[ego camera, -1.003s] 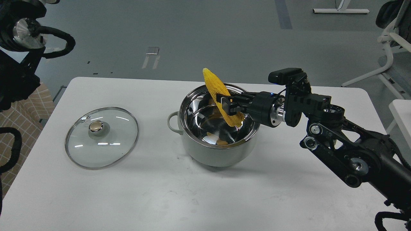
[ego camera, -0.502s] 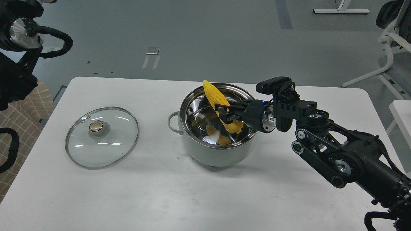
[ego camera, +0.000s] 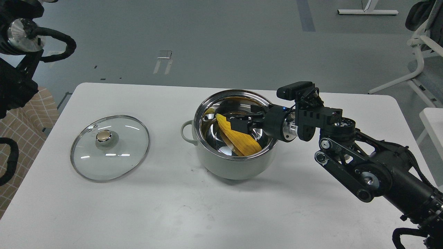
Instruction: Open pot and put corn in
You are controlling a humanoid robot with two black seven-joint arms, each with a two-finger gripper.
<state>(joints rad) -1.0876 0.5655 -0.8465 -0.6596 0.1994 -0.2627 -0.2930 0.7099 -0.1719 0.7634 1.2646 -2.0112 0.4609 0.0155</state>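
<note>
Centre-right of frame: right gripper (ego camera: 242,121) inside pot (ego camera: 235,166), fingers spread, released. Corn (ego camera: 238,138) lying slanted on steel bottom, just below fingers. Lid (ego camera: 110,148) flat on table (ego camera: 173,207), left of pot. Left gripper out of frame.

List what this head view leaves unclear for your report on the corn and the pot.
- Corn's underside: the pot wall hides its contact with the bottom.
- Left gripper: beyond the frame's left edge.
- Pot's right handle: behind the right arm.
</note>
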